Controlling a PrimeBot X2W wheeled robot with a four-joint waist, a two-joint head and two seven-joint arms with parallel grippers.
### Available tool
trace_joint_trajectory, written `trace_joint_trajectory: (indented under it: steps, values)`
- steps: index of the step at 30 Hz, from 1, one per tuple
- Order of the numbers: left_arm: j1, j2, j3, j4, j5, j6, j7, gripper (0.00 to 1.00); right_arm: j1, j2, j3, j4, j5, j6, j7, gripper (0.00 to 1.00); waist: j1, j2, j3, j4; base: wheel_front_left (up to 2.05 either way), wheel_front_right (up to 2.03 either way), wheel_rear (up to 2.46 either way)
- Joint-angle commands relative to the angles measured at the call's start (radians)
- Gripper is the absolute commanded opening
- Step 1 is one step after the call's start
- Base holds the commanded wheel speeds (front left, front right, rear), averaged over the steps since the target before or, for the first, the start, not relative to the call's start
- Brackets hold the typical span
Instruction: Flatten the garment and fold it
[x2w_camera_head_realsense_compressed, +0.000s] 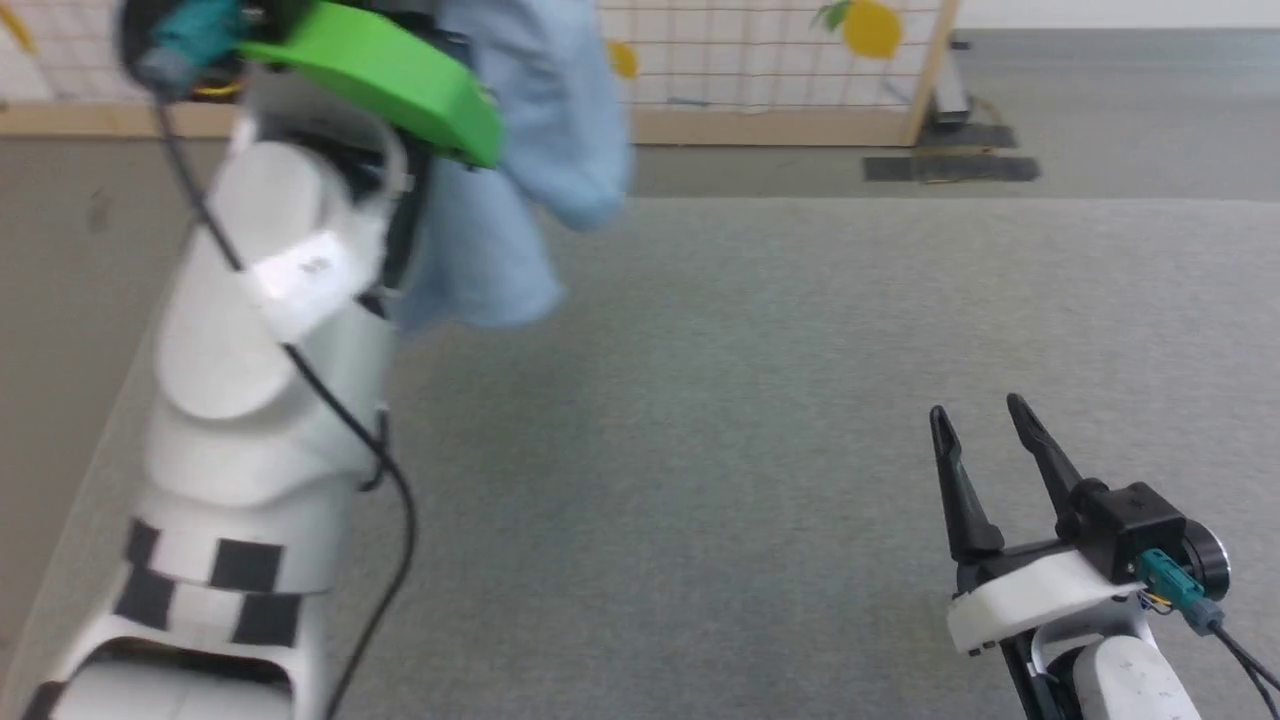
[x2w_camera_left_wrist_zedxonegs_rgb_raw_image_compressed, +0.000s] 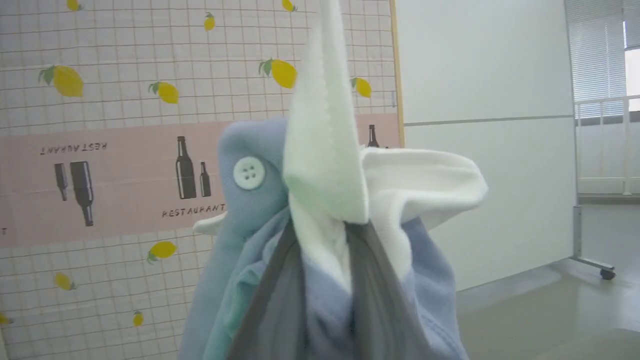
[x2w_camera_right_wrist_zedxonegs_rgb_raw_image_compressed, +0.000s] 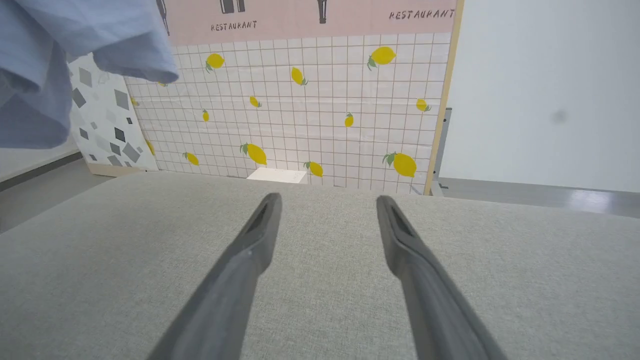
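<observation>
**Left gripper** (x2w_camera_left_wrist_zedxonegs_rgb_raw_image_compressed: 322, 235) is pinching the garment (x2w_camera_head_realsense_compressed: 540, 150) by its white collar (x2w_camera_left_wrist_zedxonegs_rgb_raw_image_compressed: 325, 150) between 2 nearly closed fingers, high above the grey cloth surface (x2w_camera_head_realsense_compressed: 750, 450). The shirt is hanging lengthwise downward. **Right gripper** (x2w_camera_head_realsense_compressed: 975, 408), spread wide and empty, is hovering low over that surface, well apart from the shirt. A lemon-print partition (x2w_camera_right_wrist_zedxonegs_rgb_raw_image_compressed: 300, 100) is standing beyond the surface.

Probably a test lab: freestanding lemon-print backdrop panel (x2w_camera_right_wrist_zedxonegs_rgb_raw_image_compressed: 325, 125), bare white wall (x2w_camera_right_wrist_zedxonegs_rgb_raw_image_compressed: 550, 75), grey worktable (x2w_camera_right_wrist_zedxonegs_rgb_raw_image_compressed: 100, 260).
</observation>
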Motion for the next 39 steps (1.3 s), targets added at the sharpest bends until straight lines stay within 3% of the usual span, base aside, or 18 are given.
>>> trace_joint_trajectory:
  steps: [1, 8, 12, 13, 18, 19, 20, 21, 23, 27, 30, 34, 39]
  values:
    - [-0.006, -0.020, -0.017, -0.002, -0.014, -0.006, -0.004, 0.00, 0.011, -0.001, -0.006, -0.012, -0.006, -0.002, 0.006, 1.00, 0.0001, 0.0000, -0.053, -0.125, 0.00, 0.00, 0.00]
    - [0.080, -0.092, -0.092, 0.041, -0.095, -0.005, -0.010, 0.00, 0.019, -0.001, -0.036, -0.052, -0.013, -0.002, 0.026, 1.00, 0.0001, 0.0000, -0.022, -0.229, 0.00, 0.00, 0.00]
    - [0.180, -0.101, -0.157, 0.123, -0.149, 0.005, 0.062, 0.00, 0.023, -0.001, -0.041, -0.069, -0.010, -0.002, 0.032, 1.00, 0.0001, 0.0000, 0.005, -0.279, 0.00, 0.00, 0.00]
    - [0.280, -0.103, -0.231, 0.250, -0.181, 0.008, 0.203, 0.00, 0.023, -0.001, -0.044, -0.075, -0.002, -0.002, 0.033, 1.00, 0.0001, 0.0000, 0.033, -0.308, 0.00, 0.00, 0.00]
    - [0.357, -0.104, -0.299, 0.397, -0.217, 0.002, 0.430, 0.00, 0.016, -0.001, -0.037, -0.073, 0.010, -0.002, 0.029, 1.00, 0.0001, 0.0000, 0.057, -0.316, 0.00, 0.00, 0.00]
    - [0.363, -0.104, -0.307, 0.413, -0.218, 0.005, 0.461, 0.25, 0.015, -0.001, -0.035, -0.072, 0.011, -0.002, 0.028, 1.00, 0.0001, 0.0000, 0.059, -0.314, 0.00, 0.00, 0.00]
    - [0.367, -0.102, -0.317, 0.428, -0.217, 0.009, 0.495, 0.82, 0.014, -0.001, -0.033, -0.070, 0.013, -0.002, 0.028, 1.00, 0.0001, 0.0000, 0.060, -0.309, 0.00, 0.00, 0.00]
    - [0.371, -0.101, -0.325, 0.435, -0.217, 0.007, 0.517, 1.00, 0.014, -0.001, -0.032, -0.068, 0.013, -0.002, 0.027, 1.00, 0.0001, 0.0000, 0.059, -0.304, 0.00, 0.00, 0.00]
    - [0.379, -0.102, -0.325, 0.426, -0.237, -0.006, 0.532, 1.00, 0.013, -0.001, -0.029, -0.064, 0.014, -0.002, 0.027, 1.00, 0.0001, 0.0000, 0.056, -0.290, 0.00, 0.00, 0.00]
    - [0.387, -0.098, -0.277, 0.324, -0.252, -0.012, 0.347, 1.00, 0.011, -0.001, -0.027, -0.059, 0.014, -0.002, 0.025, 1.00, 0.0001, 0.0000, 0.042, -0.257, 0.00, 0.00, 0.00]
    - [0.409, -0.081, -0.217, 0.230, -0.234, 0.012, 0.111, 1.00, 0.016, -0.001, -0.028, -0.061, 0.009, -0.002, 0.028, 1.00, 0.0001, 0.0000, 0.026, -0.231, 0.00, 0.00, 0.00]
    - [0.467, -0.035, -0.155, 0.134, -0.194, 0.062, -0.116, 1.00, 0.023, -0.001, -0.038, -0.069, 0.001, -0.002, 0.033, 1.00, 0.0001, 0.0000, 0.007, -0.192, 0.00, 0.00, 0.00]
    - [0.583, 0.016, -0.056, -0.002, -0.140, 0.118, -0.174, 1.00, 0.034, -0.001, -0.040, -0.082, -0.009, -0.002, 0.046, 1.00, 0.0001, 0.0000, -0.016, -0.145, 0.00, 0.00, 0.00]
